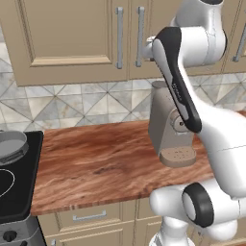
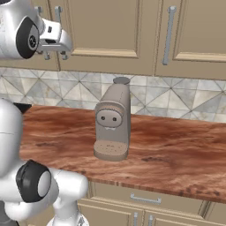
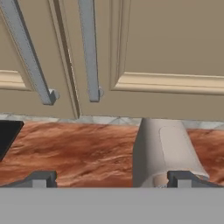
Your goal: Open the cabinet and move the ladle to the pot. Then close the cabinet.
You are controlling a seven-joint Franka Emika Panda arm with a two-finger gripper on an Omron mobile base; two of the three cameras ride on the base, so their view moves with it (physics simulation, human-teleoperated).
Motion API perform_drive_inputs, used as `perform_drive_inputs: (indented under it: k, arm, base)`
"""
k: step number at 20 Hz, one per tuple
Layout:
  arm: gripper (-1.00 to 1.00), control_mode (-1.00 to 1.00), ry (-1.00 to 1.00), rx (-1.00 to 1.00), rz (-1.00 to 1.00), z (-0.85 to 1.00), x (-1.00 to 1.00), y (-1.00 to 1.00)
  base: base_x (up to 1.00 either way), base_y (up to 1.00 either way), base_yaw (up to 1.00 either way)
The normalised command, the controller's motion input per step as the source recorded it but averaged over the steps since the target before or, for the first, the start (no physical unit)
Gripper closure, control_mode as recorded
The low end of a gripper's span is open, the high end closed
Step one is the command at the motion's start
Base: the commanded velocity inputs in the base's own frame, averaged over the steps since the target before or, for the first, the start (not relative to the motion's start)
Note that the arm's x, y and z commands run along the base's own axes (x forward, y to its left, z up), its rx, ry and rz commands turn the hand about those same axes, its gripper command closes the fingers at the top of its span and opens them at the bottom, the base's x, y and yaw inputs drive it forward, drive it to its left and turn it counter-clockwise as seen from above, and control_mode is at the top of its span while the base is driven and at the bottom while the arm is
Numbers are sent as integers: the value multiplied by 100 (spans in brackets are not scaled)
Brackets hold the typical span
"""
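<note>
tan cabinet (image 3: pixel 166 52) shut — pincer (image 3: pixel 111 178) spread wide before its handles (image 3: pixel 89 52), gripping nothing.

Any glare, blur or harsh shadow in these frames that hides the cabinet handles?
Left base view: flat, even light, cabinet handles crisp, the arm covering part of the right one. Right base view: soft shadow beside the coffee machine. Hand view: sharp, no glare.

Tan panelled cabinet (image 1: pixel 72 38) with silver bar handles (image 1: pixel 119 37), grey-and-white triangle-patterned backsplash tiles (image 1: pixel 72 103), reddish-brown wood-grain counter (image 1: pixel 96 163), taupe-grey coffee machine (image 2: pixel 112 123), grey pot (image 1: pixel 12 145) at far left.
</note>
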Motion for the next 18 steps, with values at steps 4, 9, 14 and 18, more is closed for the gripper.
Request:
perform_drive_inputs:
  k: [4,9,14,18]
  arm:
    - [-100,-100,0,0,0,9,31,13]
    - [-100,-100,0,5,2,0,21,11]
    - [-100,-100,-4,7,5,-1,37,1]
    - [-100,-100,-17,0,6,-3,52,17]
  base:
    - [0,0,0]
    - [0,0,0]
    - [0,0,0]
    - [0,0,0]
